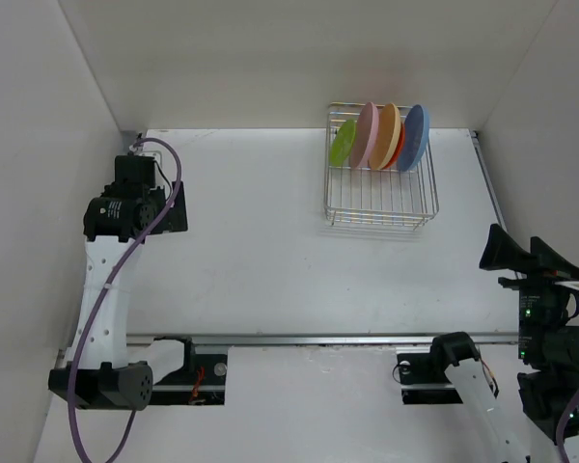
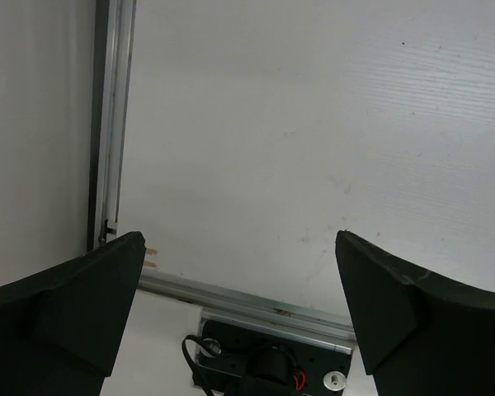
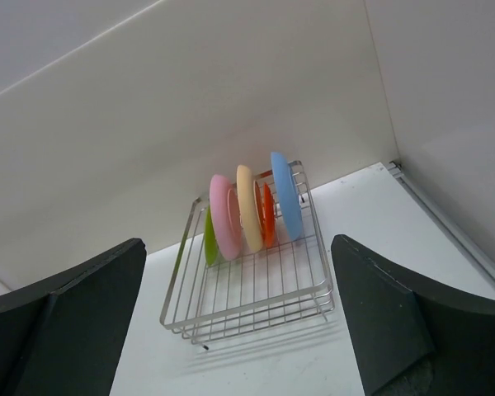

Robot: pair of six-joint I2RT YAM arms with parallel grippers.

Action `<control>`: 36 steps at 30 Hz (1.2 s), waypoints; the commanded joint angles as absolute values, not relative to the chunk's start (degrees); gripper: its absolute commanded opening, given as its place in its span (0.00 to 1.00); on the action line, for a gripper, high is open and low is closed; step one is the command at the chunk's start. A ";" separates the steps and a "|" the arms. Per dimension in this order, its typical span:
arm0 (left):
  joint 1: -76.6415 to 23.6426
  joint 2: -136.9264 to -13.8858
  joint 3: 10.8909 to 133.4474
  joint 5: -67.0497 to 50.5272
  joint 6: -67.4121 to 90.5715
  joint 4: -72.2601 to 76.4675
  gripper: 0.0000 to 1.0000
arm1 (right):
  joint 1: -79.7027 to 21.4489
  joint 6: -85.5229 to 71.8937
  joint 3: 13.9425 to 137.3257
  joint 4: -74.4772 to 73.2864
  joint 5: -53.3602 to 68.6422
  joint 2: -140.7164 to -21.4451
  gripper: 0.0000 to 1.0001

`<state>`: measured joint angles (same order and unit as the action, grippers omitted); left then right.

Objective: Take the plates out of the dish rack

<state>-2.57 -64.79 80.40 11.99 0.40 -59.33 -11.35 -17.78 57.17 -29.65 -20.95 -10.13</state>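
The silver wire dish rack (image 1: 378, 207) stands at the far right of the table. Five plates stand on edge in its far half: lime green (image 1: 344, 143), pink (image 1: 368, 135), tan-yellow (image 1: 389, 135), orange-red (image 1: 401, 154) and blue (image 1: 414, 138). The right wrist view shows the rack (image 3: 256, 297) and the green (image 3: 209, 239), pink (image 3: 223, 216), tan-yellow (image 3: 247, 208), orange-red (image 3: 267, 216) and blue (image 3: 286, 195) plates. My right gripper (image 1: 526, 253) (image 3: 238, 242) is open and empty, near and to the right of the rack. My left gripper (image 1: 135, 198) (image 2: 239, 236) is open and empty at the far left.
White walls enclose the table at the back, left and right. A metal rail (image 1: 347, 339) runs along the near edge by the arm bases, and another rail (image 1: 487, 183) runs along the right side. The left wrist view shows a rail (image 2: 111, 124) by the left wall.
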 commanded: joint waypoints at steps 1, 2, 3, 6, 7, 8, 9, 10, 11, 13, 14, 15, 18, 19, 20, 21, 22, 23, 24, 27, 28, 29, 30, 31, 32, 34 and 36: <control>-2.29 -63.28 79.89 11.86 0.35 -58.01 1.00 | -11.87 -17.31 57.74 -29.10 -20.57 -9.93 1.00; -2.29 -63.28 79.89 11.87 0.96 -58.01 1.00 | -11.87 -17.31 57.74 -29.09 -20.57 -9.93 1.00; -2.29 -63.28 79.89 11.87 0.97 -58.01 1.00 | -11.87 -17.31 57.74 -28.40 -20.57 -10.71 1.00; -2.29 -63.81 80.51 11.34 0.97 -58.01 1.00 | -11.87 -17.31 57.74 -26.37 -20.57 -13.18 1.00; -2.29 -63.81 80.51 11.34 0.97 -58.01 1.00 | -11.87 -17.31 57.22 -24.71 -20.57 -15.45 1.00; -2.29 -64.42 80.51 11.34 0.97 -58.01 1.00 | -11.87 -17.31 57.22 -23.91 -20.57 -16.95 1.00; -2.29 -64.42 80.51 11.34 0.97 -58.01 1.00 | -11.87 -17.31 57.22 -23.12 -20.57 -18.79 1.00; -2.29 -65.03 80.51 11.34 0.97 -58.01 1.00 | -11.87 -17.31 57.83 -21.81 -21.26 -23.33 1.00; -2.29 -65.04 80.51 11.34 0.97 -58.01 1.00 | -11.87 -17.31 58.44 -21.80 -21.97 -26.16 1.00; -2.29 -66.26 80.51 11.87 0.97 -57.48 1.00 | -11.87 -17.31 62.11 -21.27 -25.65 -32.92 1.00; -2.29 -66.27 80.51 11.87 0.97 -57.48 1.00 | -11.87 -17.84 64.05 -22.40 -26.62 -41.31 1.00; -2.29 -66.88 80.51 11.87 0.97 -57.48 1.00 | -11.87 -17.84 66.42 -23.46 -27.33 -46.18 1.00; -2.29 -68.37 80.51 11.87 0.44 -57.48 1.00 | -10.64 -17.84 79.85 -30.65 -28.83 -67.80 1.00; -2.29 -69.07 81.12 12.47 0.44 -57.48 1.00 | -9.68 -17.84 83.46 -31.89 -29.44 -72.55 1.00; -2.29 -69.08 81.12 12.48 0.44 -58.00 1.00 | -9.15 -17.84 88.72 -31.90 -28.92 -79.82 1.00; -2.29 -69.78 81.12 13.00 0.44 -58.01 1.00 | -8.53 -17.84 90.34 -30.60 -28.22 -82.76 1.00; -2.29 -69.79 81.12 13.53 0.44 -58.01 1.00 | -7.92 -17.84 91.66 -29.45 -27.26 -85.32 1.00; -2.29 -70.57 81.12 13.54 0.44 -58.01 1.00 | -7.39 -17.32 94.45 -28.40 -25.77 -87.86 1.00; -2.29 -71.45 81.12 14.14 0.44 -58.01 1.00 | -6.51 -17.31 95.96 -26.65 -25.75 -92.76 0.98; -2.29 -73.03 81.65 15.46 0.44 -58.01 1.00 | -5.19 -17.31 103.49 -26.10 -25.75 -102.78 0.88; -2.29 -73.04 82.17 15.47 0.44 -58.01 1.00 | -5.19 -16.71 105.80 -26.10 -25.75 -105.27 0.85; -2.29 -73.65 82.18 15.47 0.44 -58.01 1.00 | -5.19 -16.70 107.91 -26.71 -25.75 -107.56 0.80; -2.29 -74.35 82.18 15.47 0.44 -58.01 1.00 | -5.19 -16.70 111.67 -27.33 -27.93 -109.75 0.78; -2.29 -74.36 82.18 15.47 0.44 -58.01 1.00 | -5.19 -16.70 113.27 -27.94 -28.91 -113.43 0.75; -2.29 -74.88 82.18 15.99 0.44 -58.01 1.00 | -5.19 -16.70 114.42 -27.95 -29.79 -114.86 0.71; -2.29 -75.41 82.18 16.52 0.44 -58.01 1.00 | -5.19 -16.70 115.74 -27.95 -31.11 -117.93 0.65; -2.29 -75.41 82.18 16.52 0.44 -58.01 1.00 | -5.19 -16.00 115.75 -26.37 -30.50 -119.44 0.52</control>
<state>-2.50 -75.92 80.29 15.03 0.43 -58.41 -5.15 -16.73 112.60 -28.23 -28.42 -118.41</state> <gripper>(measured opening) 0.997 0.557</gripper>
